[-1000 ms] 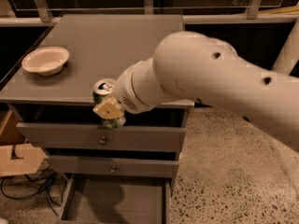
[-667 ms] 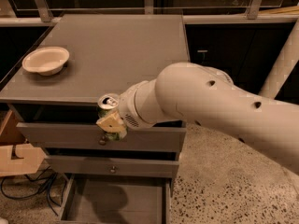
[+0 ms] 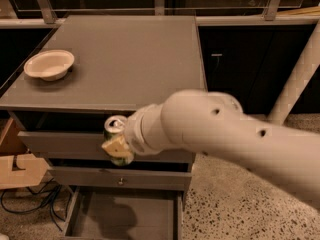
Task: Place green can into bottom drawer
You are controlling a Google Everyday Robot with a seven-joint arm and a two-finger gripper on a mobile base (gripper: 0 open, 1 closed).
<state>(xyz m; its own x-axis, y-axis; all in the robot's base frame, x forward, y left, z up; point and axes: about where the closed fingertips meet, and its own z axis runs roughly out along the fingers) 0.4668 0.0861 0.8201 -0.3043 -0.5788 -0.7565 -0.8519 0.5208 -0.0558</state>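
Note:
The green can [image 3: 116, 128] hangs upright in front of the grey cabinet's upper drawer front, its silver top with pull tab showing. My gripper [image 3: 118, 146] is shut on the can, a cream finger pad across its side, and the thick white arm reaches in from the right. Below, the bottom drawer [image 3: 125, 219] is pulled open, with a plain grey floor and the can's shadow on it. The can sits well above the drawer, over its front-left part.
A cream bowl [image 3: 49, 64] rests on the cabinet top at the left. The middle drawer [image 3: 119, 179] has a small round knob. Cardboard pieces [image 3: 17, 166] and cables lie on the floor to the left. A white post [image 3: 297, 79] leans at the right.
The arm has lowered the can from the cabinet's top edge down in front of the drawers and shifted slightly right, closer above the open drawer.

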